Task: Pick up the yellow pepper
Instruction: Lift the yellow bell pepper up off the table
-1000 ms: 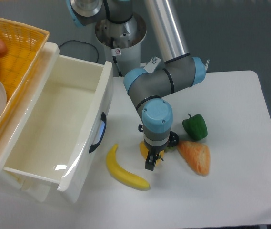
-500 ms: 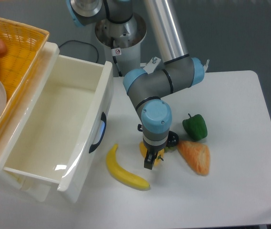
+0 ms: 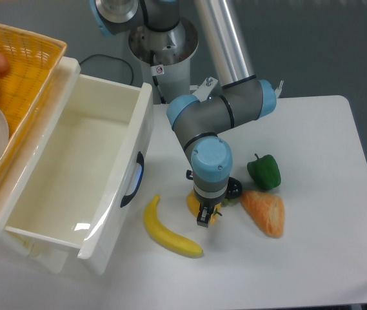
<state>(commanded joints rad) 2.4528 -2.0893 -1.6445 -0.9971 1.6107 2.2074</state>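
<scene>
The yellow pepper (image 3: pixel 192 203) is a small yellow-orange lump on the white table, mostly hidden under my gripper. Only its left edge and a bit of its right side show. My gripper (image 3: pixel 204 215) points straight down over it with its dark fingers (image 3: pixel 202 218) closed on the pepper's sides. The pepper sits at or just above the table top, and I cannot tell which.
A long yellow banana (image 3: pixel 167 232) lies just left of the gripper. An orange wedge-shaped toy (image 3: pixel 266 211) and a green bell pepper (image 3: pixel 264 172) lie to the right. An open white drawer (image 3: pixel 80 174) and a yellow basket (image 3: pixel 15 84) stand at the left.
The gripper has lowered slightly and shifted a little left; the yellow pepper stays between its fingers. Nothing else has moved.
</scene>
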